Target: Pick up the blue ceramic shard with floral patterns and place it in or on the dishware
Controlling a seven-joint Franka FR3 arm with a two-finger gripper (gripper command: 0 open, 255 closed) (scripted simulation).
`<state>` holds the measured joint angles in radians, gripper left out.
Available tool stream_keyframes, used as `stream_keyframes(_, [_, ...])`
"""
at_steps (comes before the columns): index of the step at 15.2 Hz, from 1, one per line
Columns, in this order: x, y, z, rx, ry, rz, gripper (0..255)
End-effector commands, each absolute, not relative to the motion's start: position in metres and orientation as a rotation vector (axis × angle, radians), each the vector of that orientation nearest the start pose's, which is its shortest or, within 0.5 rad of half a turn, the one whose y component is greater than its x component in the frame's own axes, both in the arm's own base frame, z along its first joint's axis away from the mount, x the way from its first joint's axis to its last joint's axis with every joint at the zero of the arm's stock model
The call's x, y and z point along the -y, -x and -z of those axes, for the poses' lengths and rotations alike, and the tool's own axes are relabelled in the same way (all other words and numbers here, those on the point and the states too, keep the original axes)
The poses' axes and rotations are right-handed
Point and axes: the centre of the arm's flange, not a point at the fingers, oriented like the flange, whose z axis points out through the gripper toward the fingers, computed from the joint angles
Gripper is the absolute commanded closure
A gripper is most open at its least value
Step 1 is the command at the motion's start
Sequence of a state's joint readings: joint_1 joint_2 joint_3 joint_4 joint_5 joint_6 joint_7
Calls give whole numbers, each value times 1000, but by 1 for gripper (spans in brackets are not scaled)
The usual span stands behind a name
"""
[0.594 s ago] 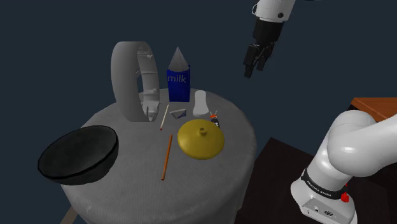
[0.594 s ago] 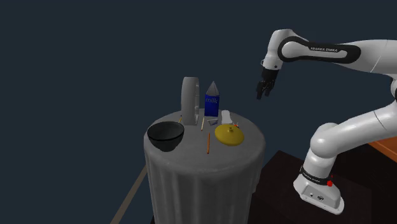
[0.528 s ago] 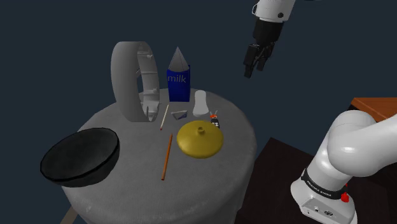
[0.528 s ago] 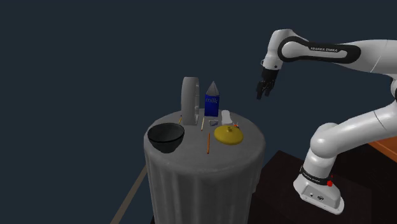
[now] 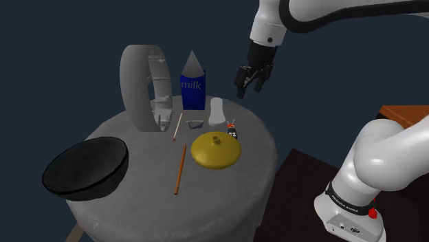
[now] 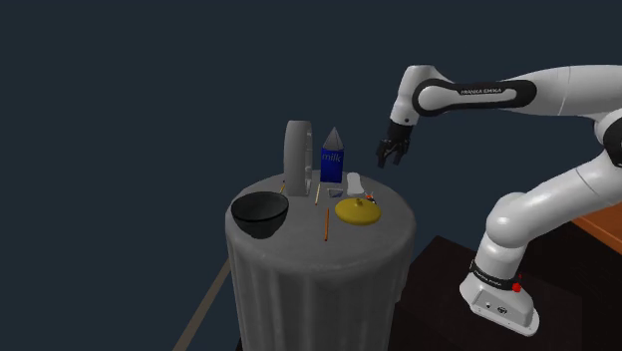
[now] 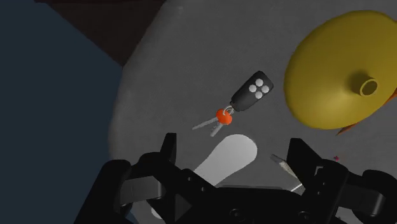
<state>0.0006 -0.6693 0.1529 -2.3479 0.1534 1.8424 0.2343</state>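
Gripper [image 5: 246,84] hangs in mid-air, upper middle of the shoulder view, above the far right part of the round grey table [image 5: 227,203], touching nothing. In the wrist view its fingers [image 7: 168,149] are spread wide and empty, with a white bottle-shaped object [image 7: 230,156] on the tabletop below the gap and a key fob [image 7: 252,91] just beyond. The shard [image 5: 192,124], small and bluish-grey, lies at the shoulder view's centre, between the milk carton [image 5: 192,89] and the yellow lid [image 5: 216,150]. The black bowl [image 5: 86,167] sits lower left, at the table's edge.
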Motion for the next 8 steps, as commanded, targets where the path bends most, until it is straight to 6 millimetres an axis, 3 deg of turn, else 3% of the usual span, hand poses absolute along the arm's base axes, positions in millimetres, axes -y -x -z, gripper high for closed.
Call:
stream_keyframes(1, [-93, -371, -564, -254, 3019, 244, 0])
stream_keyframes(8, [-140, -425, -521, -405, 2936, 300, 0])
